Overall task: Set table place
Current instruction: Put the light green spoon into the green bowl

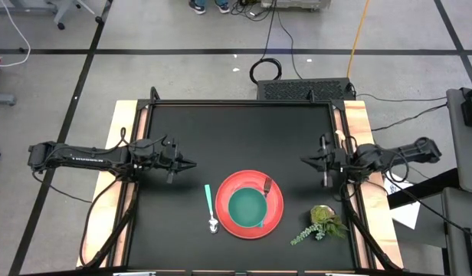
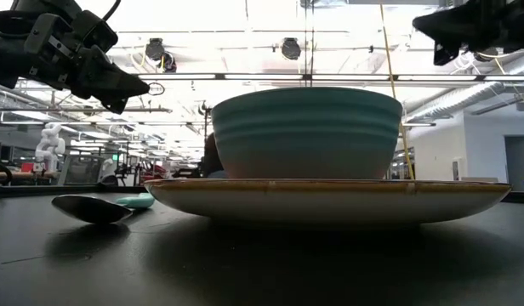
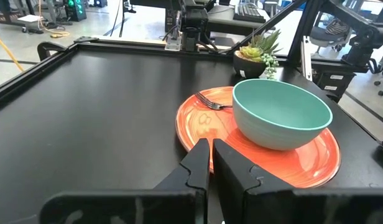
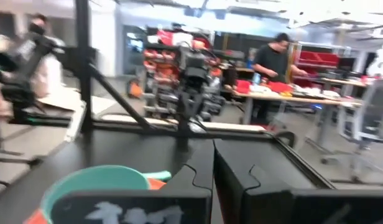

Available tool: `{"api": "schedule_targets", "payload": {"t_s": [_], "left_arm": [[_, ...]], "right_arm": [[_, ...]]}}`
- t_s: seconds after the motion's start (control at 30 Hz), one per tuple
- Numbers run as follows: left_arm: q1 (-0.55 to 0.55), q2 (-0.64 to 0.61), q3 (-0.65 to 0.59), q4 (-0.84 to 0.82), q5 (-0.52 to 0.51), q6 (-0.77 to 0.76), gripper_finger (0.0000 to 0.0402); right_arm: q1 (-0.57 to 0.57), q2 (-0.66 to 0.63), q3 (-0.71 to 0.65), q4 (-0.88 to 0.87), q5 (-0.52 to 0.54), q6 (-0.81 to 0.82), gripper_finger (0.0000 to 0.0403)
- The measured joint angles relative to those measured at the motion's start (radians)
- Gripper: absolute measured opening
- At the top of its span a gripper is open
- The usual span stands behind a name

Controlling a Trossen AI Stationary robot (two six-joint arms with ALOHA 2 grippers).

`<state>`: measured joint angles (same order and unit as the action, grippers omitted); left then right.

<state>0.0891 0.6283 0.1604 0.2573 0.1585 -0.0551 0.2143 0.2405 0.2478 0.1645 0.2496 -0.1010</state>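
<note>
A round red plate (image 1: 276, 218) lies on the black table (image 1: 236, 130) near its front edge. A green bowl (image 1: 247, 207) stands on the plate, and a fork (image 1: 267, 185) rests on the plate's far rim. A spoon with a teal handle (image 1: 211, 208) lies on the table left of the plate. My left gripper (image 1: 191, 163) is shut and empty, above the table left of the plate. My right gripper (image 1: 305, 160) is shut and empty, above the table to the plate's right and far side. The plate and bowl also show in the left wrist view (image 3: 303, 163).
A small potted succulent (image 1: 322, 218) stands at the front right, right of the plate. Light wood strips (image 1: 357, 123) run along the table's left and right sides. The far half of the table is bare black top. People stand in the room beyond.
</note>
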Motion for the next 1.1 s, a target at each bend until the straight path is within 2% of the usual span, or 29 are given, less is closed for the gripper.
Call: {"api": "schedule_targets", "payload": {"t_s": [0.1,0.27,0.4,1.1], "left_arm": [[0.0,0.0,0.0,0.0,0.0,0.001,0.0026],[0.0,0.0,0.0,-0.001,0.0,0.001,0.0026],[0.0,0.0,0.0,0.0,-0.002,0.002,0.0026],[0.0,0.0,0.0,0.007,-0.006,0.034,0.0026]], "right_arm": [[-0.022,-0.023,-0.003,-0.043,0.041,0.012,0.0],[-0.033,-0.058,-0.06,-0.03,0.009,-0.002,0.0],[-0.033,-0.077,-0.126,0.053,0.011,-0.013,0.0],[-0.069,-0.087,-0.211,0.044,0.01,0.013,0.0]]}}
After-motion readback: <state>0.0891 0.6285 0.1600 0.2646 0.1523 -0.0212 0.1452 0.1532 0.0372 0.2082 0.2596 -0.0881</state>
